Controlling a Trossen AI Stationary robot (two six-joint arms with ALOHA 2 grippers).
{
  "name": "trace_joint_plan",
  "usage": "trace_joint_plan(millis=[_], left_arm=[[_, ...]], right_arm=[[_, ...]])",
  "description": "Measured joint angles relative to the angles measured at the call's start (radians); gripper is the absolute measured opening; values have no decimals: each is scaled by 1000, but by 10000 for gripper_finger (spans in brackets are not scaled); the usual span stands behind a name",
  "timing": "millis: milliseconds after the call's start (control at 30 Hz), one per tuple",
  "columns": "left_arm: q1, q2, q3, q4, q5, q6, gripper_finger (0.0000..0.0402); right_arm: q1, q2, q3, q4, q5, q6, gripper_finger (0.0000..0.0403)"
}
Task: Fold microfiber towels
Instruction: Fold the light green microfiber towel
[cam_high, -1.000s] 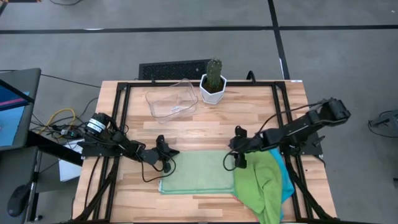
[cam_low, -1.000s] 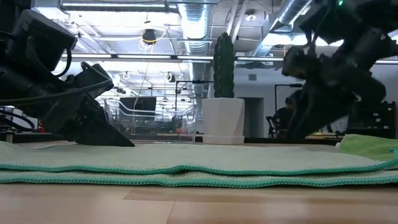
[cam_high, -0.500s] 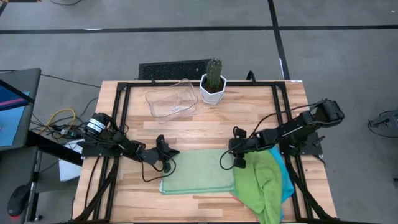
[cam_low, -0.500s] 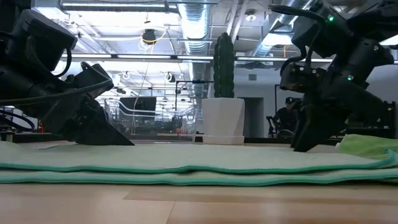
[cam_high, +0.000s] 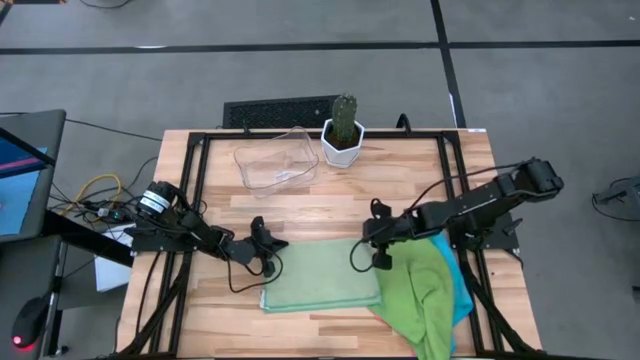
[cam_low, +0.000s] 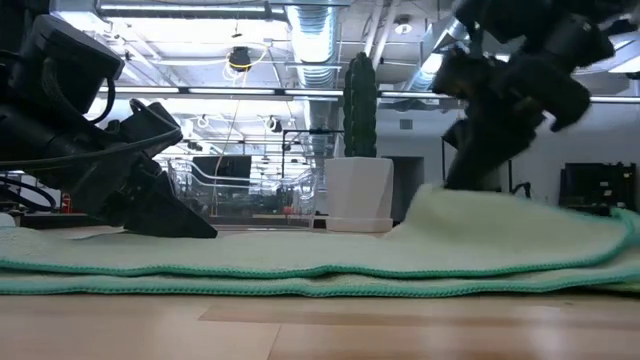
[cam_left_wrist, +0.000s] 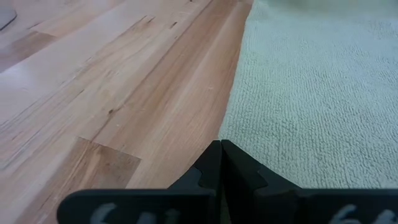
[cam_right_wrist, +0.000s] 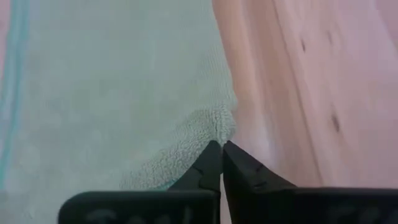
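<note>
The flat towel (cam_high: 320, 282) is pale green with a darker green stitched edge. A bright green towel (cam_high: 420, 300) lies on a blue towel (cam_high: 462, 300). The bench (cam_high: 400, 190) is light wood with brown stripes. The cactus (cam_high: 345, 118) is dark green in a white pot (cam_high: 342, 146). Both arms are black.

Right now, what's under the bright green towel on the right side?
A cyan towel shows at the bright green towel's right edge. The pale green towel's right end may run under it too. How far either one extends is covered.
</note>
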Motion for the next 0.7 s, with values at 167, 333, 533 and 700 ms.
trace_joint_plan(millis=[167,333,533,700], left_arm=[[0,0,0,1,-1,0,0],[0,0,0,4,-3,8,0],[0,0,0,5,-3,8,0],[0,0,2,4,-3,8,0]], right_arm=[[-2,50,79,-7,0,-37,10],[-17,139,155,-6,1,-43,27],[-28,269,262,-11,-7,-97,20],[-30,335,353,-1,-22,-148,24]])
